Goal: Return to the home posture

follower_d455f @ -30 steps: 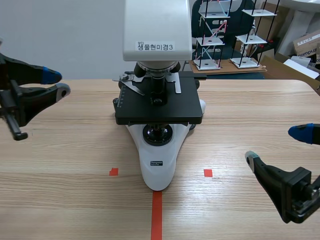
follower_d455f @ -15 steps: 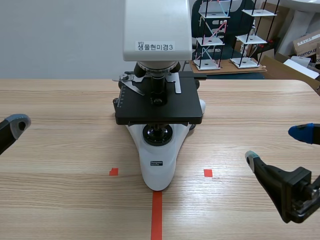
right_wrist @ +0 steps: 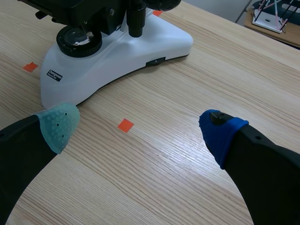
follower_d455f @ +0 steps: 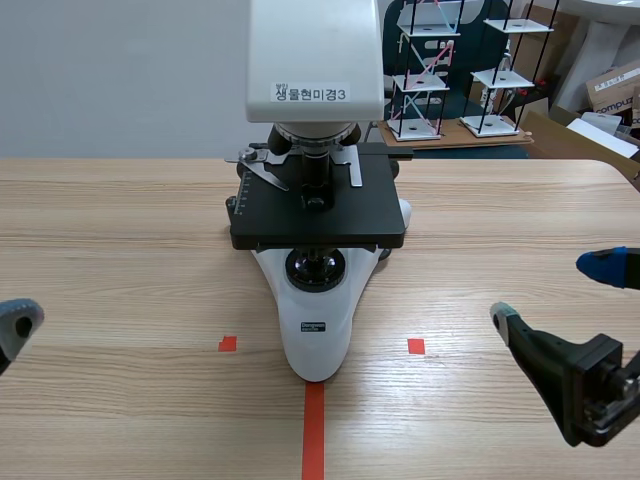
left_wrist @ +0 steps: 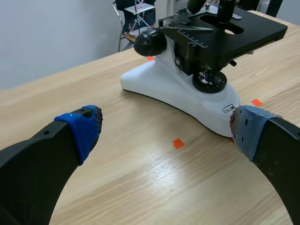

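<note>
One white-and-black lab microscope [follower_d455f: 318, 215] stands mid-way across the light wood table [follower_d455f: 120, 220]. It has a black square stage, a white base and a white head w/ a printed label.

Two grippers, both holding nothing. L gripper [left_wrist: 164, 126] is low and off to the microscope's left-front. In the scene view only one grey padded fingertip [follower_d455f: 18, 318] shows at the edge. Its wrist view shows the fingers wide apart, w/ bare tabletop btwn them and the microscope base ahead. R gripper [follower_d455f: 552, 292] is low at the microscope's right-front, well apart from it. Its fingers are also spread wide, one pad blue, one grey-green, over bare wood. The microscope sits btwn the two grippers, touched by neither.

Tape marks: 3 in the scene view. Two small orange-red squares [follower_d455f: 228, 344] lie either side of the microscope's base tip, and one orange-red line [follower_d455f: 313, 430] runs from the base tip toward the robot.

Behind the microscope, to its right and off the table, are at least 2 small rack models w/ white shelves [follower_d455f: 500, 70] on a board. A cardboard box [follower_d455f: 612, 85] sits further right.
</note>
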Available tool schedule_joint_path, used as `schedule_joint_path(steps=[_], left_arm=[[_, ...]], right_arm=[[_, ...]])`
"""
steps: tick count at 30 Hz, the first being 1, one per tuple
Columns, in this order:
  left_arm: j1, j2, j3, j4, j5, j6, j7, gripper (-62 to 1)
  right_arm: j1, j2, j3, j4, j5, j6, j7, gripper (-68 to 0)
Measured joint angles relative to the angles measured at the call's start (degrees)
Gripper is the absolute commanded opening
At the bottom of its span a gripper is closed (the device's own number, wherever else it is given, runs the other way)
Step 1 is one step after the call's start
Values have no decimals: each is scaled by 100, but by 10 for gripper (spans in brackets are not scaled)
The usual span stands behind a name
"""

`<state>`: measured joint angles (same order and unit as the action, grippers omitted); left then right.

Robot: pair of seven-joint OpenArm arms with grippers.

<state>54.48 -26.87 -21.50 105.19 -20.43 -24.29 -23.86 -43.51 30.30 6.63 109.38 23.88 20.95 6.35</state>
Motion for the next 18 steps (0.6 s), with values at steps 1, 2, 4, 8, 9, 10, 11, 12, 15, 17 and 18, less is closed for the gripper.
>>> schedule_joint_path(steps=[1, 2, 4, 8, 9, 10, 11, 12, 15, 17, 18], left_arm=[[63, 79, 0, 35, -2, 2, -2, -35], [118, 149, 0, 63, -2, 2, 0, -35], [190, 280, 9, 92, 0, 0, -33, -35], [203, 505, 9, 92, 2, 2, -140, -35], [203, 551, 9, 92, 35, 2, -131, -35], [203, 584, 9, 92, 111, 2, -129, -35], [203, 597, 9, 92, 149, 0, -127, -35], [201, 601, 9, 92, 160, -22, -129, -35], [201, 605, 9, 92, 160, -17, -129, -35], [201, 605, 9, 92, 157, -17, -129, -35], [201, 605, 9, 92, 157, -17, -129, -35]], right_arm=[[0, 0, 0, 0, 0, 0, 0, -115], [0, 0, 0, 0, 0, 2, 0, -115], [0, 0, 0, 0, 0, 2, 0, -115], [0, 0, 0, 0, 0, 2, 0, -115], [0, 0, 0, 0, 0, 2, 0, -115], [0, 0, 0, 0, 0, 2, 0, -115], [0, 0, 0, 0, 0, 2, 2, -115], [0, 0, 0, 0, 0, 2, 0, -115], [0, 0, 0, 0, 0, 2, 0, -115], [0, 0, 0, 0, 0, 2, 0, -115], [0, 0, 0, 0, 0, 2, 0, -115]])
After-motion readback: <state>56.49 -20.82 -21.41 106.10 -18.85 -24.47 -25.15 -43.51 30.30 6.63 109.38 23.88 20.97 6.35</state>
